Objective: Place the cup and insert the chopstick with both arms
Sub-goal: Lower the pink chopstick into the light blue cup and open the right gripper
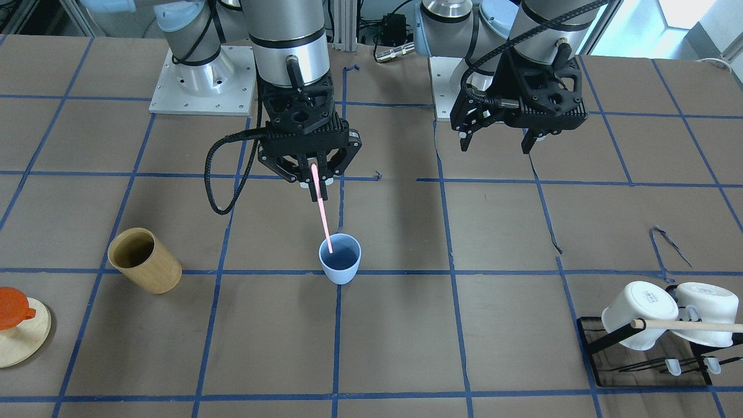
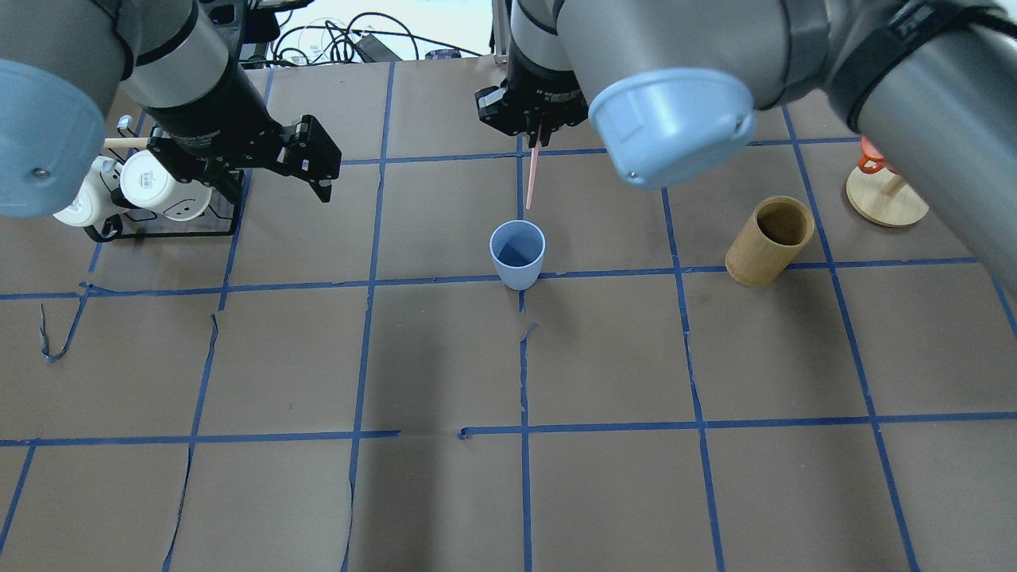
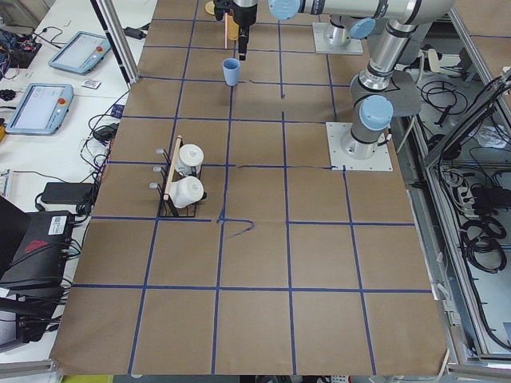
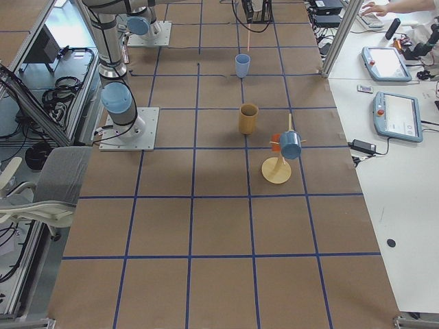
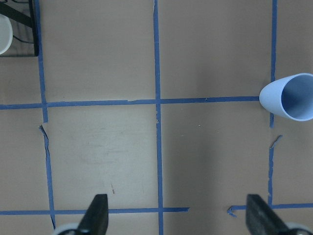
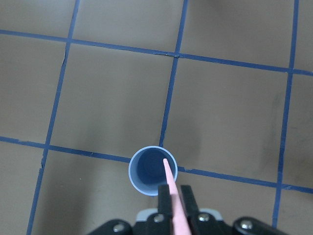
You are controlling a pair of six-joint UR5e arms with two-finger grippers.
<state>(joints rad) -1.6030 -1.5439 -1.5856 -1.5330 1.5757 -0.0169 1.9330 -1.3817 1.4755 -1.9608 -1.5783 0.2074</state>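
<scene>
One cup stands upright at table centre on a blue tape line, light plastic, likely easy to tip. At its 12 o'clock the right gripper pinches the chopstick by its top end; thin, stiff, probably slippery, tip hanging above the cup mouth. Left gripper at 2 o'clock, fingers spread, holds nothing.

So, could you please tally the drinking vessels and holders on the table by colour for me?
Light blue cups: 2, the cup under the chopstick and another cup hung on the wooden stand
White mugs: 2
Tan wooden cylinder: 1
Orange cup: 1
Total: 6
</scene>
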